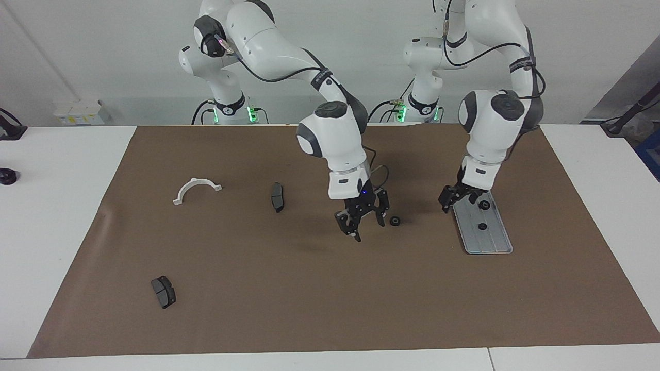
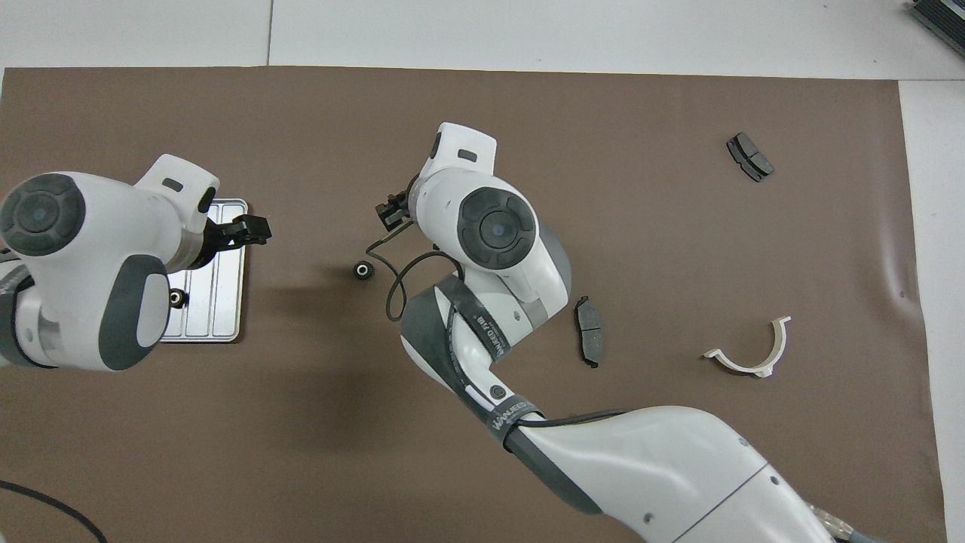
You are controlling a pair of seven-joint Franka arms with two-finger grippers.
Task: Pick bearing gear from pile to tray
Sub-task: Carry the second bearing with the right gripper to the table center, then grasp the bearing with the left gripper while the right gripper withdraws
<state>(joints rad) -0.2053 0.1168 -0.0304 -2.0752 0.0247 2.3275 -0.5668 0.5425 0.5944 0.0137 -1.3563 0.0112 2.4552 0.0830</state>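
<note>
One small black gear (image 1: 395,221) lies loose on the brown mat; it also shows in the overhead view (image 2: 363,270). My right gripper (image 1: 368,226) is open and empty, well above the mat just beside this gear on the side toward the right arm's end. It shows partly under its wrist from above (image 2: 392,215). The silver grooved tray (image 1: 492,245) lies toward the left arm's end and holds two black gears (image 1: 484,205) (image 1: 482,226). My left gripper (image 1: 461,200) is open and empty over the tray's edge nearest the middle of the mat.
The rest of the pile is scattered toward the right arm's end: a dark brake-pad piece (image 1: 277,197), a second one (image 1: 163,291) farther from the robots, and a white half-ring (image 1: 196,189). The brown mat (image 1: 309,309) covers most of the white table.
</note>
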